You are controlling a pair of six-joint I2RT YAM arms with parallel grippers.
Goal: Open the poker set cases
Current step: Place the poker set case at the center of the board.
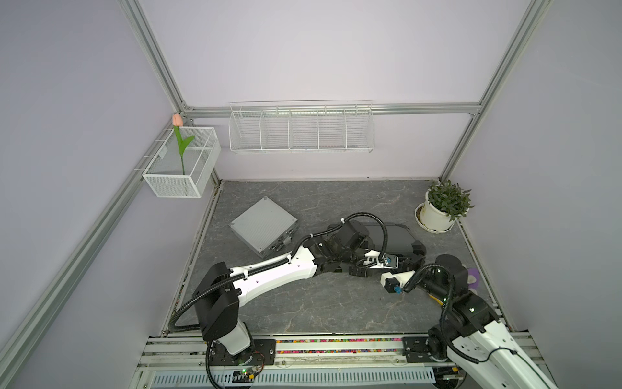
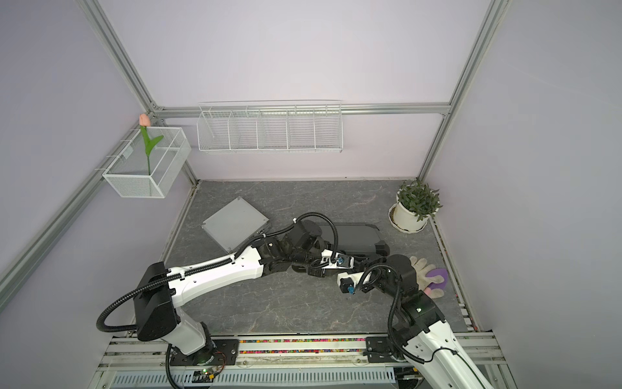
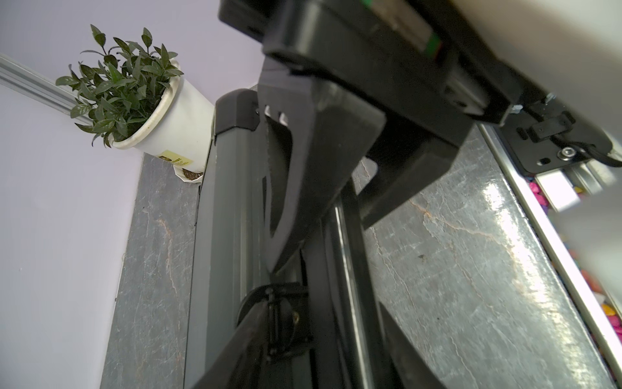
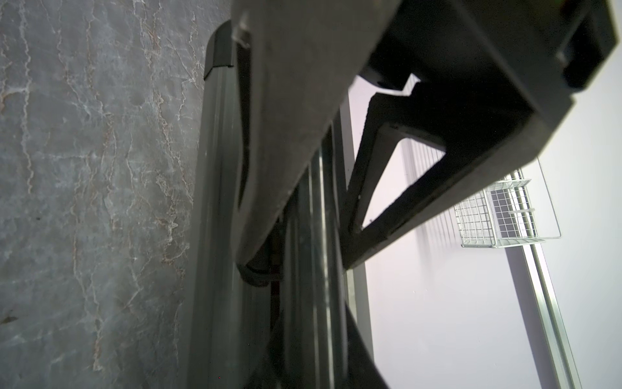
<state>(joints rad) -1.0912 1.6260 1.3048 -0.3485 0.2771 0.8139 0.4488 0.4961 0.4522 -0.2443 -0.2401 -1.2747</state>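
Note:
The silver ribbed case (image 1: 262, 224) lies shut and flat at the table's left rear, with no gripper near it. The dark grey-black case (image 1: 397, 235) lies at the right, its lid down and partly hidden under my left arm. Both grippers meet at its front edge. My left gripper (image 3: 322, 304) has one finger on each side of the case's front rim (image 3: 336, 269), beside a round black latch (image 3: 279, 320), and is opening. My right gripper (image 4: 310, 311) looks shut, its tips at the same dark rim (image 4: 303, 235). It most likely holds the rim.
A potted plant (image 1: 444, 208) in a white pot stands close behind the dark case's right end. A pale glove and a purple object (image 2: 432, 276) lie near the right wall. Wire baskets (image 1: 299, 131) and a mesh box (image 1: 181, 168) with a tulip hang on the walls.

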